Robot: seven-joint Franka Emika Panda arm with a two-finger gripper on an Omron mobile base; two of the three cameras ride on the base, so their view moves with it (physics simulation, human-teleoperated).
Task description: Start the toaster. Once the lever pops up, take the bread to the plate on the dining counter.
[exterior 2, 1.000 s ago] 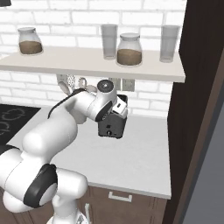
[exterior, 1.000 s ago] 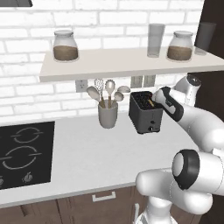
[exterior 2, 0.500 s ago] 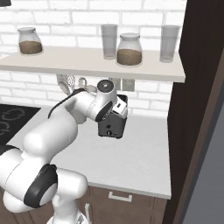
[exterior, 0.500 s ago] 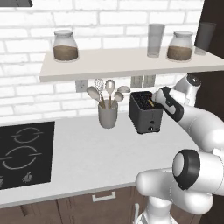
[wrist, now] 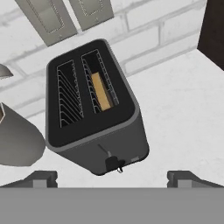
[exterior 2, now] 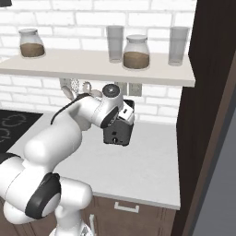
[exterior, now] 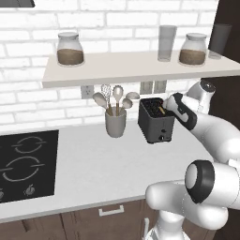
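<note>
Hovering just above and beside the toaster [exterior: 155, 121], the end effector [wrist: 112, 177] has its two fingertips spread wide with nothing between them. That toaster stands on the grey-white worktop [exterior: 93, 173] against the brick wall, right of the grey cup of utensils [exterior: 115, 123] and below the shelf [exterior: 136, 68] of jars. Inside one of its two top slots sits the bread [wrist: 101, 91], a tan slice sunk low. On the toaster's end face a small dark lever [wrist: 112, 162] sticks out.
</note>
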